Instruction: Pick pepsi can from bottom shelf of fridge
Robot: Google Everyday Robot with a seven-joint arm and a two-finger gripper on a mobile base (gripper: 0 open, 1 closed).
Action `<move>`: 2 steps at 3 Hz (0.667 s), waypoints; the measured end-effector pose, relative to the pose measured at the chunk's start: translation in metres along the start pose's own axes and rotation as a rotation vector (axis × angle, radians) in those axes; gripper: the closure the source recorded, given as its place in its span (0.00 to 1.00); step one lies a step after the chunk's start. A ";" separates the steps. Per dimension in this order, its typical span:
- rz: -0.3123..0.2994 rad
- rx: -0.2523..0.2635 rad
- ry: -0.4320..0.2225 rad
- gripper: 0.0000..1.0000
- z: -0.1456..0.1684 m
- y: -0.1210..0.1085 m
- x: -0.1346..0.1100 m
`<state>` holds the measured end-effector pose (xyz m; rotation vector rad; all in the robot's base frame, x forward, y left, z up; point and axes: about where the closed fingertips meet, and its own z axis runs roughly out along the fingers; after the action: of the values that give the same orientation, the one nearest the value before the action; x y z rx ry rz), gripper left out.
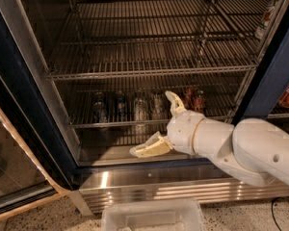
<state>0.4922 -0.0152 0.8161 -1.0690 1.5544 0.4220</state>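
Camera view: pepsi can (119, 108) standing upright on bottom shelf (86, 125) of fridge (19, 105), second from left in row. Claw (151, 123) hovering right of pepsi can, spread wide, gripping nothing. Can likely handling light, stiff yet dentable, slick; side walls at mid-height looking best hold. Pale cans (140, 109) flanking pepsi can closely, crowding finger room. Red cans (195, 99) sitting further right.
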 end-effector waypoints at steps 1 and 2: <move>0.069 -0.009 -0.068 0.00 0.015 0.029 0.011; 0.118 -0.041 -0.143 0.00 0.043 0.056 0.005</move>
<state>0.4727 0.0447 0.7837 -0.9594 1.4912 0.6004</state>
